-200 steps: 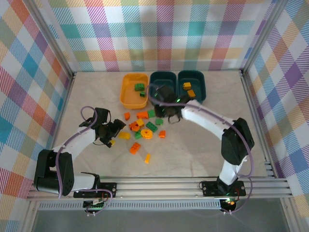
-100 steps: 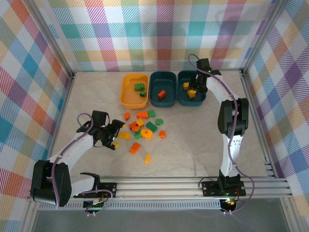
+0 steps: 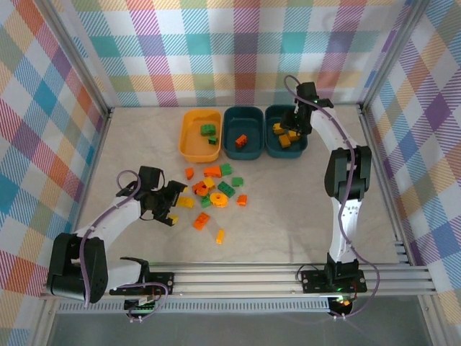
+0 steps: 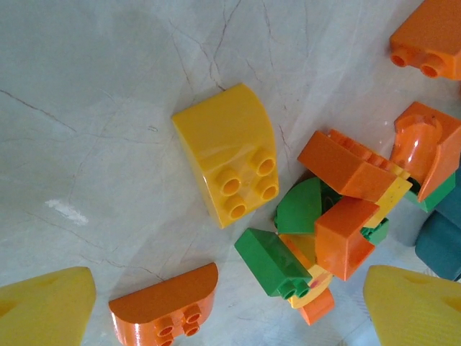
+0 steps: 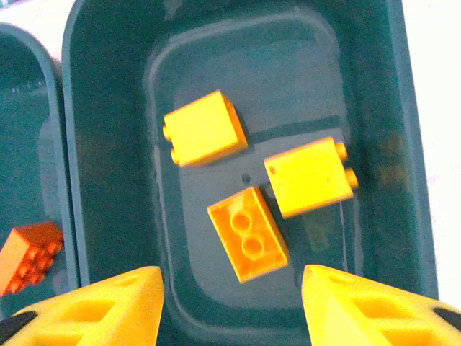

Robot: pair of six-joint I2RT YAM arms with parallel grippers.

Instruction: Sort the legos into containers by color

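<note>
Loose legos in green, orange and yellow lie mid-table. My left gripper hovers open at the pile's left edge. In the left wrist view its fingers straddle an orange half-round brick and a green brick, below a yellow brick. My right gripper hangs open over the right teal container. Three yellow bricks lie on that container's floor, one upside down, with nothing between the fingertips. The middle teal container holds an orange brick. Green bricks sit in the yellow-orange container.
The three tubs stand side by side at the table's back centre. Metal frame posts and checked walls close in the left, right and back sides. Bare tabletop lies right of the pile, and a lone yellow brick sits near the front.
My right arm swung from the pile to the right teal container and its jaws opened, leaving a yellow brick in the tub. My left gripper shifted slightly beside the pile.
</note>
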